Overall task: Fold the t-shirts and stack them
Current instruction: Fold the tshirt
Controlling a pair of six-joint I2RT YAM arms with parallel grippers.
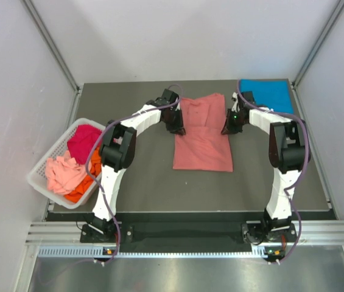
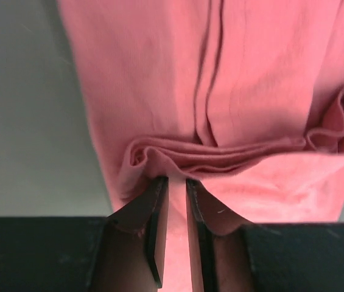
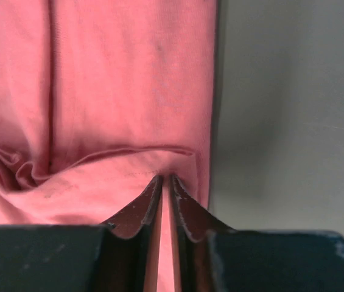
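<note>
Slatted white plastic formed the basket [image 1: 49, 153] at the table's [image 1: 147, 182] nine o'clock edge. It held three soft, crumpled t-shirts: a magenta shirt [image 1: 83, 139] at its twelve o'clock end, a pale pink shirt [image 1: 61, 172] toward seven o'clock and an orange shirt [image 1: 81, 188] at five o'clock.

The left gripper [image 1: 176, 126] sat at the nine o'clock edge of the salmon-pink shirt [image 1: 202, 143]. In its wrist view its dark, flat fingers [image 2: 158, 207] stood a little apart, with pink cloth showing through the narrow gap and the tips right at a bunched, layered fold.

The salmon-pink shirt lay on the matte grey table just toward twelve o'clock from its middle. It was a long rectangle of fine knit, smooth at the near end and creased lengthwise, with its near part doubled over.

The right gripper [image 1: 228, 126] sat at the shirt's three o'clock edge. Its fingers [image 3: 182, 204] were nearly together at a stitched hem, and whether they pinched cloth could not be told.

A bright blue shirt [image 1: 268, 94] lay flat at the table's one o'clock corner.
</note>
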